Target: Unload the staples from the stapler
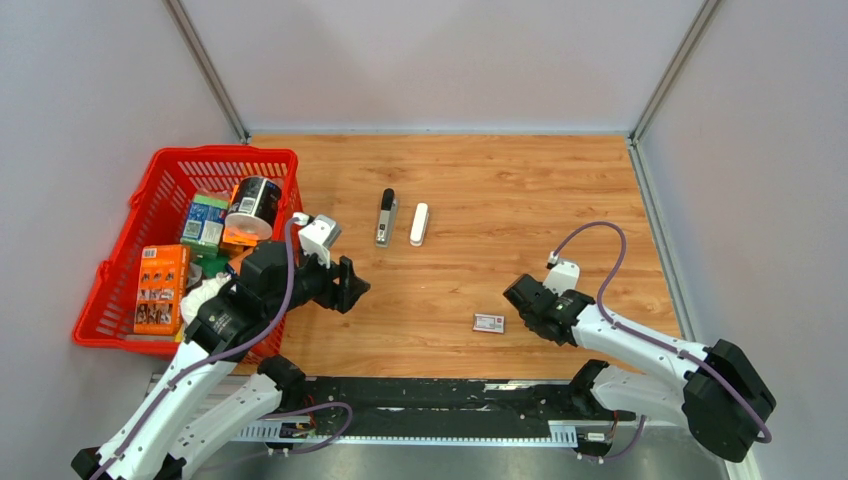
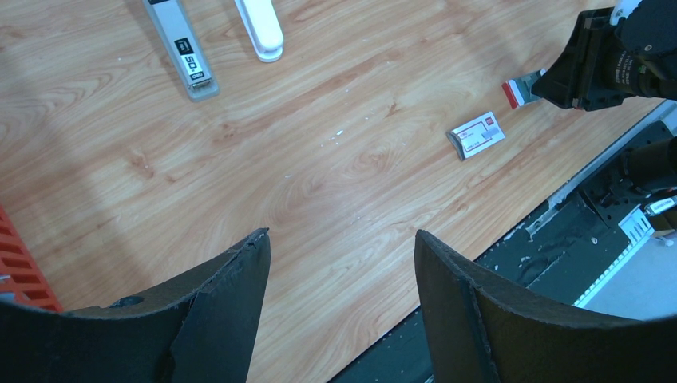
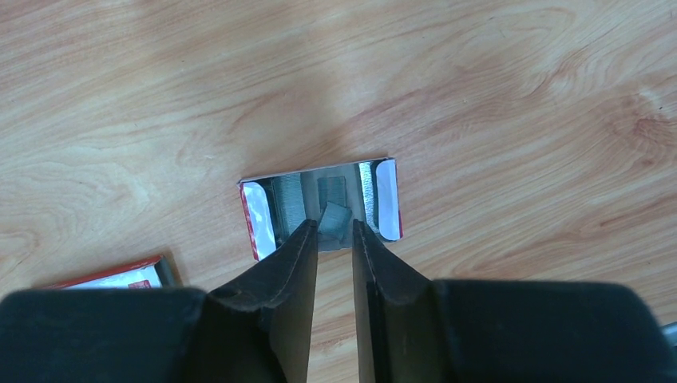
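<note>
Finds the stapler (image 1: 419,224) at mid-table, white shell just beside its grey, black-tipped inner bar (image 1: 386,217), both long axes running away from the arm bases. Puts it ahead and slightly right of the left gripper (image 1: 350,285), clearly the nearer one, spread wide and holding nothing. Places the right gripper (image 3: 334,227) well apart from it, low over an open staple tray (image 3: 387,199) near the red-and-white box (image 1: 489,322), jaws narrowly parted at a small staple strip (image 3: 335,214); cannot tell whether gripped or loose.
</note>
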`<move>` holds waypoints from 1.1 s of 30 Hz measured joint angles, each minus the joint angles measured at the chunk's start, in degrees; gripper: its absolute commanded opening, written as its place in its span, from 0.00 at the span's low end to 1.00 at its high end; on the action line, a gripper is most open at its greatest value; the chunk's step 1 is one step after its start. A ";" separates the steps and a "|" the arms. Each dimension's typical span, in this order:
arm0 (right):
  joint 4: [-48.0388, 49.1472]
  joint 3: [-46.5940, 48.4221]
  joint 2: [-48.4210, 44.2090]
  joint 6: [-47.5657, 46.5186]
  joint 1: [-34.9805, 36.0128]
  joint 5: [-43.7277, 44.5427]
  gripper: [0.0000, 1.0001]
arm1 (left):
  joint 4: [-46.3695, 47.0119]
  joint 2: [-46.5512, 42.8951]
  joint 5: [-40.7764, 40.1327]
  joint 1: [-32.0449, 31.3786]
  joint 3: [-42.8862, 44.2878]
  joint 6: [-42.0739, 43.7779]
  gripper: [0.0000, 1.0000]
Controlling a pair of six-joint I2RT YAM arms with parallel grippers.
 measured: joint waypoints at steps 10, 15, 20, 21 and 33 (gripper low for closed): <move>-2.38 0.37 -2.01 0.00 0.00 1.60 0.34 | 0.02 0.02 0.37 -0.02 -0.02 0.00 0.74; -4.59 1.90 -4.74 0.02 -0.39 3.61 0.40 | 0.46 0.96 1.49 -0.02 -0.02 -0.07 0.74; -6.10 2.97 -6.71 0.02 -1.55 5.07 0.41 | 0.90 3.48 4.11 -0.02 -0.02 -1.64 0.73; -6.29 3.08 -6.95 0.00 -1.73 5.33 0.40 | 1.33 4.09 4.50 -0.02 -0.11 -2.10 0.73; -7.26 2.67 -10.12 1.68 -5.20 6.25 0.31 | 9.09 13.35 5.99 -0.07 -6.36 -9.42 0.68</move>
